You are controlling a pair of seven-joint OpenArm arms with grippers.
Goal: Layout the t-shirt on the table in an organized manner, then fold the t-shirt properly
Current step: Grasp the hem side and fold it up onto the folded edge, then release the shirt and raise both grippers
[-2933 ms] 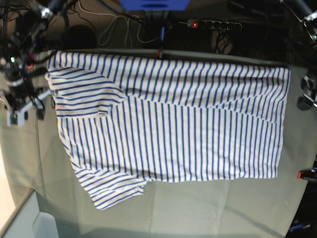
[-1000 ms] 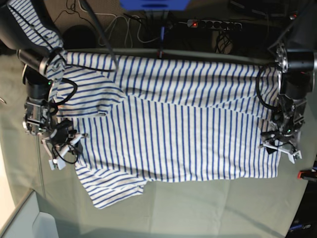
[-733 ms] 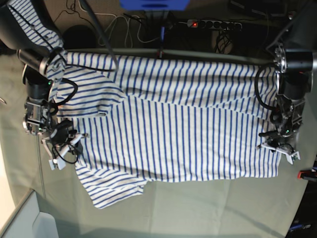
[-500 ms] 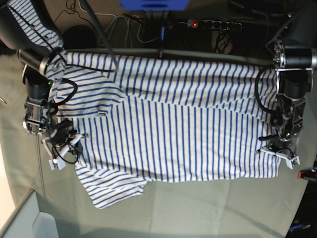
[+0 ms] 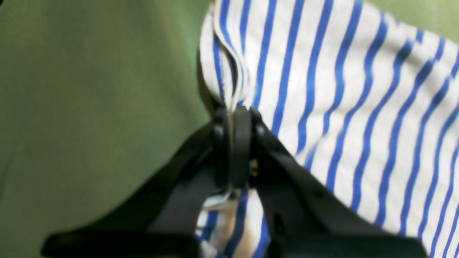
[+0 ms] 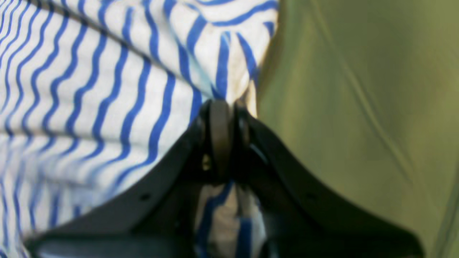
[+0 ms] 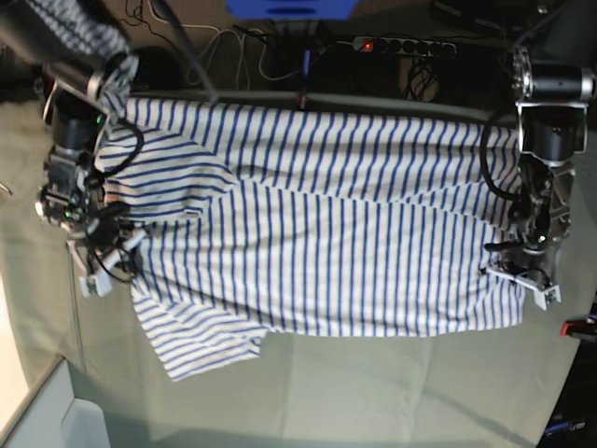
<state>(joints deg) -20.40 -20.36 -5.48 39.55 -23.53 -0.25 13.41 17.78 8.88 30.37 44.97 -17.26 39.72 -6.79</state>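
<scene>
Striped shirt partly folded on the green desk, one sleeve jutting toward the near edge. Left gripper, jaws pressed together, pinches the shirt's edge on the base view's right. Right gripper, jaws likewise pressed together, pinches the opposite edge near the sleeve.
</scene>
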